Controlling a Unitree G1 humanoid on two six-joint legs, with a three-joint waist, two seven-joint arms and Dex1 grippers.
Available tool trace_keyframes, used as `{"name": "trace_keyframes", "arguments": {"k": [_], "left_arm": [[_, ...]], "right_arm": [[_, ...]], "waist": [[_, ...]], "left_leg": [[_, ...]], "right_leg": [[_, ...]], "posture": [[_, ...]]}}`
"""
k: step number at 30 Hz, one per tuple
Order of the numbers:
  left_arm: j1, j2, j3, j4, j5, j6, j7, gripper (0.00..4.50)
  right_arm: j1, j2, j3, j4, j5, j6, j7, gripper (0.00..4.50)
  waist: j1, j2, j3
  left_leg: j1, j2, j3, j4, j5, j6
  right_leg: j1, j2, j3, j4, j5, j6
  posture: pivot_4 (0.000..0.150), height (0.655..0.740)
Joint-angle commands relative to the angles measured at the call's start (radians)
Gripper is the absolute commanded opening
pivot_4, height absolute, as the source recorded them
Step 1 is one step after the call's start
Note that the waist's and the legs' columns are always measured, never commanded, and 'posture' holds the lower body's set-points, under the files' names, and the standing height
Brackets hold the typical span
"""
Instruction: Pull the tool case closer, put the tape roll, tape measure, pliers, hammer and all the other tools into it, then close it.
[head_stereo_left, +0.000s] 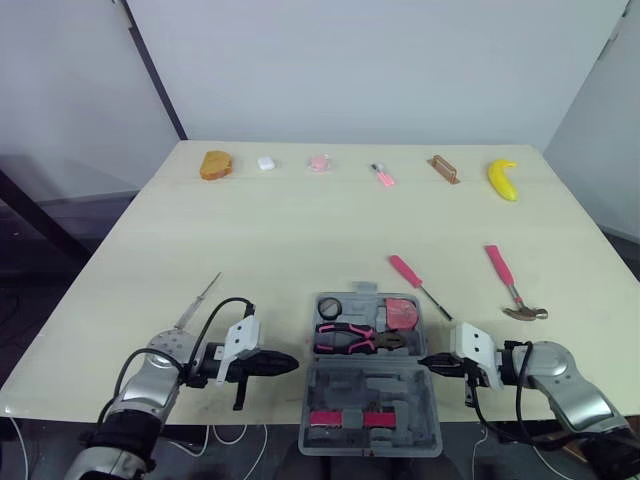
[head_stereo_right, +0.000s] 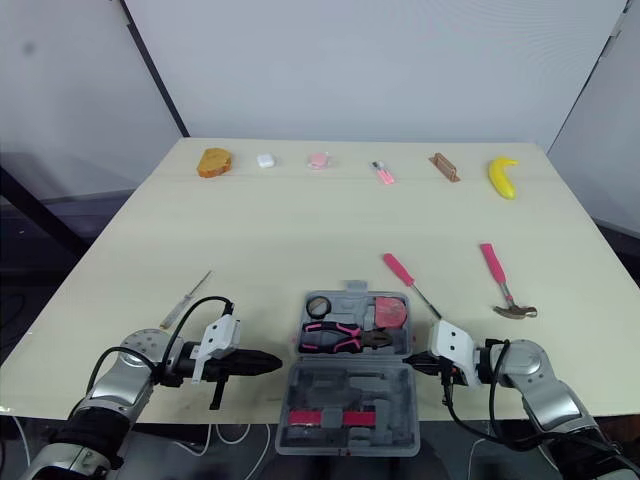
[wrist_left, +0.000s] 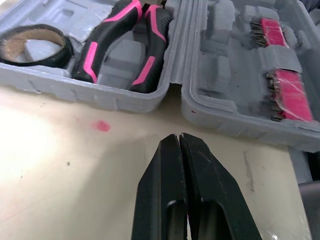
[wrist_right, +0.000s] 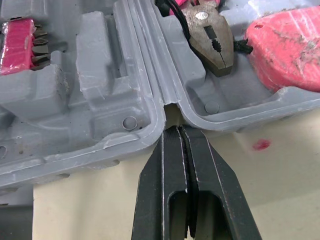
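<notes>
Left gripper (wrist_left: 179, 137): fingers pressed together, empty, tip over bare table (head_stereo_left: 300, 220) just short of the hinge.
Right gripper (wrist_right: 179, 129): fingers together, empty, tip at the hinge notch opposite.
Tool case (head_stereo_left: 370, 400): open flat at the near edge, between both grippers.
Inside: tape roll (head_stereo_left: 331, 306), pliers (head_stereo_left: 345, 338), tape measure (head_stereo_left: 403, 313).
Beyond: screwdriver (head_stereo_left: 418, 280), hammer (head_stereo_left: 510, 285).
Far edge: banana (head_stereo_left: 502, 178).

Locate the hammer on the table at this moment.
In the left eye view, the hammer lies on the table, right side, outside the open case, right of the pink screwdriver and just beyond the right gripper.
</notes>
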Motion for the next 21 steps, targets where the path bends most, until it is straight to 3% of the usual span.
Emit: {"name": "trace_keyframes", "arguments": {"k": [1,21], "left_arm": [[-0.028,-0.018,-0.015,0.034,0.019,-0.021,0.0,0.12],[-0.084,-0.11,-0.028,0.112,0.047,-0.064,0.026,0.12]], "right_arm": [[-0.017,0.009,0.007,-0.016,0.004,-0.023,0.002,0.0],[-0.029,0.037,0.004,-0.009,-0.009,-0.02,-0.012,0.0]], "waist": [[0.0,0.0,0.0],[0.001,0.0,0.0]], "left_leg": [[0.0,0.0,0.0,0.0,0.0,0.0],[0.0,0.0,0.0,0.001,0.0,0.0]], "right_leg": [[0.0,0.0,0.0,0.0,0.0,0.0],[0.002,0.0,-0.001,0.0,0.0,0.0]], "posture": [[0.15,0.74],[0.15,0.74]]}}
